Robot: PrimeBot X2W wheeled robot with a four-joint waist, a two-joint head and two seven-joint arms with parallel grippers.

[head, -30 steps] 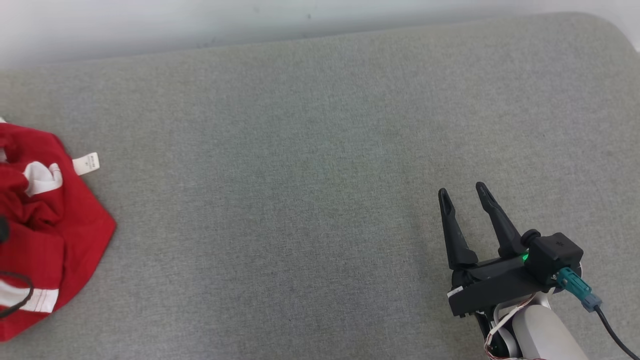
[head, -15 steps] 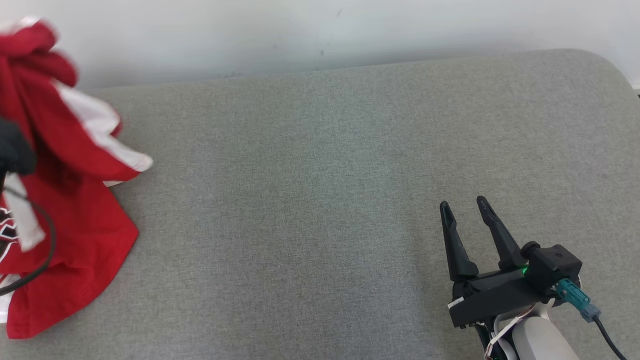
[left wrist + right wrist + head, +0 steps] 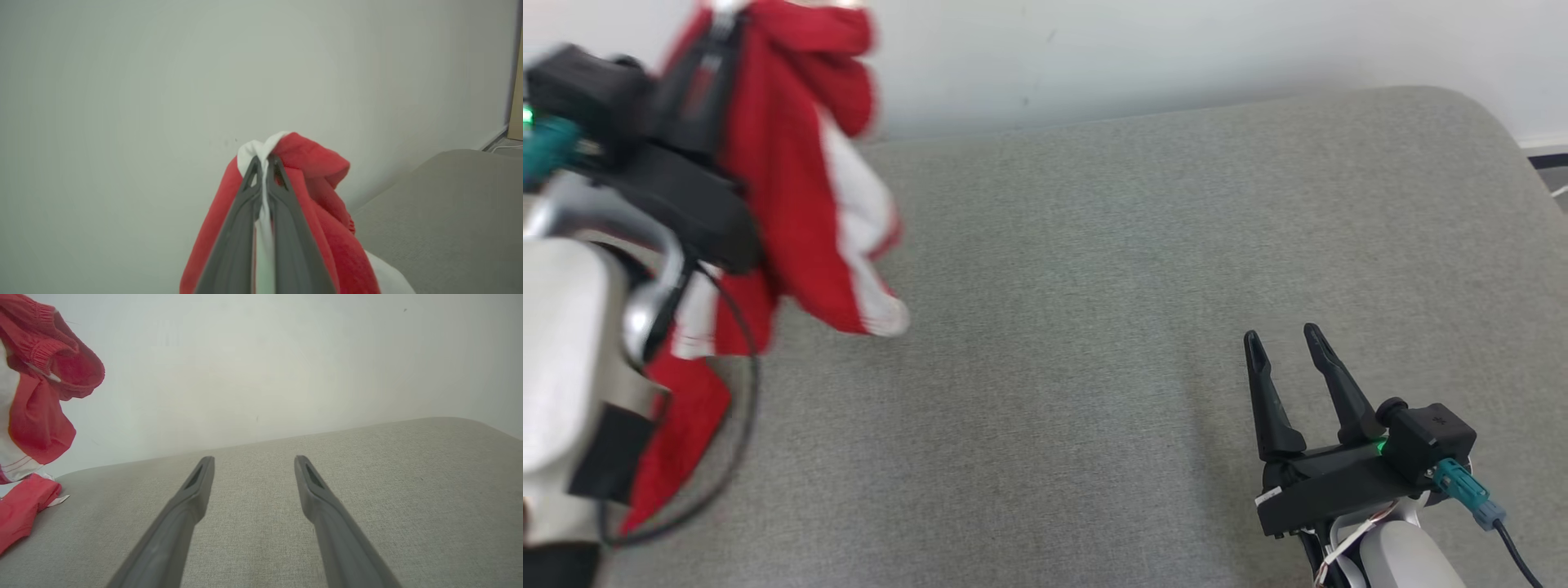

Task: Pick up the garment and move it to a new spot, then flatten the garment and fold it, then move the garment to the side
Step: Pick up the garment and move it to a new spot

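At 10 o'clock in the head view, the left end effector (image 3: 264,161) is pressed together on a white-edged fold of the red-and-white garment (image 3: 800,171). The garment hangs blurred above the gray fabric counter (image 3: 1094,286), its lower end seemingly clear of it. At 4 o'clock, the right end effector (image 3: 1281,336) is spread, with bare counter between its 2 fingers.
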